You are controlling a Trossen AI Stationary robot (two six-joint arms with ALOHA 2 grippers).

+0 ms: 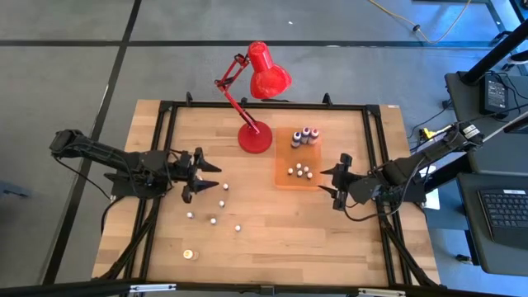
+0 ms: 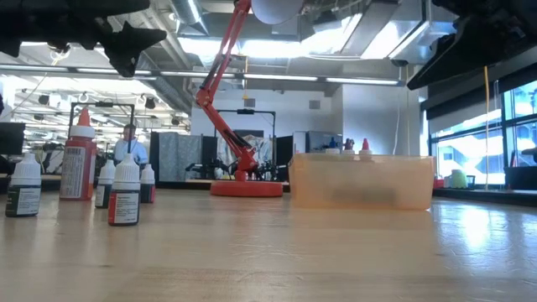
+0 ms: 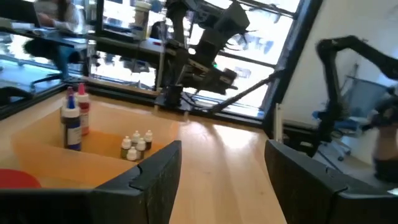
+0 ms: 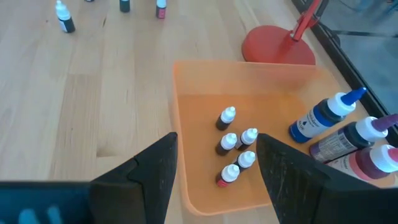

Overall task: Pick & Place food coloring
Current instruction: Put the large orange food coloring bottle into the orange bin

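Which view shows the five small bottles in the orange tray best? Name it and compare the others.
The right wrist view: the five small bottles sit close, unblocked, in the orange tray. The high view shows them as tiny white dots. The left wrist view shows five caps. The low view hides them behind the tray wall.

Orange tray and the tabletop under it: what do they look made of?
The orange translucent tray looks like thin frosted plastic: the small white-capped bottles inside show blurred through its wall in the low view. The tabletop looks like light butcher-block wood with a satin finish: visible grain, plank seams and soft reflections.
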